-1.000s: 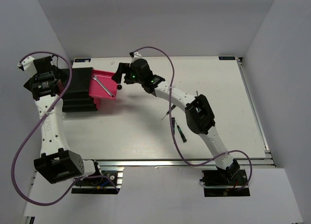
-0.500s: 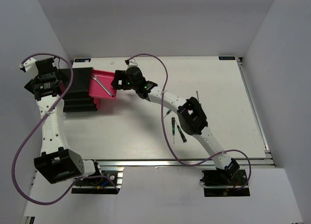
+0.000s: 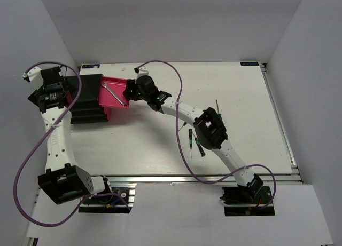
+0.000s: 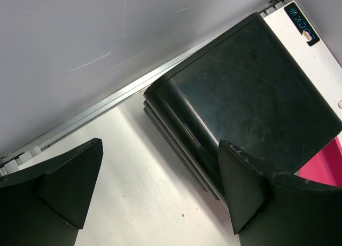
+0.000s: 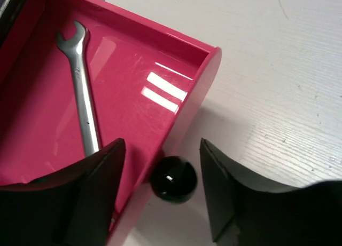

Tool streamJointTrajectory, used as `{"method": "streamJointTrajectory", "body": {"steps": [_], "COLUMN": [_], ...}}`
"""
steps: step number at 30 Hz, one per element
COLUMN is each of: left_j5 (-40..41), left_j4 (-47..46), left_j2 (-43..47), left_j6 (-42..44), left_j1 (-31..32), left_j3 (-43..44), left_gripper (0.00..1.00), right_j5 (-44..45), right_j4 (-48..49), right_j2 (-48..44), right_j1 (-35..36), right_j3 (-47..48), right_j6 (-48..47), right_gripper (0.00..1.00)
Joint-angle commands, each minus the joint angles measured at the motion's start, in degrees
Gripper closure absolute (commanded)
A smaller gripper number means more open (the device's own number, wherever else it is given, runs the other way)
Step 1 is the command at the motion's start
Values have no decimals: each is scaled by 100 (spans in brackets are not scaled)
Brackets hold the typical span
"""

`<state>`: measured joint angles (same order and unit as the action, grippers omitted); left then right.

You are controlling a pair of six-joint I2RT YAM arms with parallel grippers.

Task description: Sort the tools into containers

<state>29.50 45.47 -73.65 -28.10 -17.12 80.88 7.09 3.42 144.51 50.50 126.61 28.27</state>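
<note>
Right fingers (image 5: 96, 192) closing, gripping nothing, straddling round black knob (image 5: 172, 179), gaps showing either side. Glossy magenta drawer (image 5: 133, 128) sitting pulled out of black cabinet (image 4: 251, 96), just ahead of fingertips. Flat silver wrench (image 5: 84, 96) lying inside, open end pointing away from fingers. Left fingers (image 4: 64, 182) hanging released, framing cabinet top beyond them.

No text could be read with confidence. The dark sticker (image 4: 300, 23) carried a pale logo and characters, too blurred to read. The wrench (image 5: 84, 96) had a stamped mark on its shank, illegible.
</note>
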Motion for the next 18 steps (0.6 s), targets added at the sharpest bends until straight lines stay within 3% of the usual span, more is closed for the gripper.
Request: {"method": "streamJointTrajectory", "body": {"steps": [1,5,11,18], "left_j5": [109,162,267,416], "left_j4": [5,40,49,76], "left_j2": [237,246,254,219], "left_j6": [-29,-38,-21,94], "left_j1": [-10,-19,-19,-37], "left_j3": [-64,-125,-222,-292], "left_gripper": [2,2,2,2], "right_j5": [152,143,205,196], "right_j4": [256,238,220,194], "right_j2": [-195,-204,-265,-511], "right_j1": [-40,-75,-242,-532], "right_j3": [4,4,-57,-417], "right_j6": [-50,-6,12,12], "right_gripper": [39,58,65,66]}}
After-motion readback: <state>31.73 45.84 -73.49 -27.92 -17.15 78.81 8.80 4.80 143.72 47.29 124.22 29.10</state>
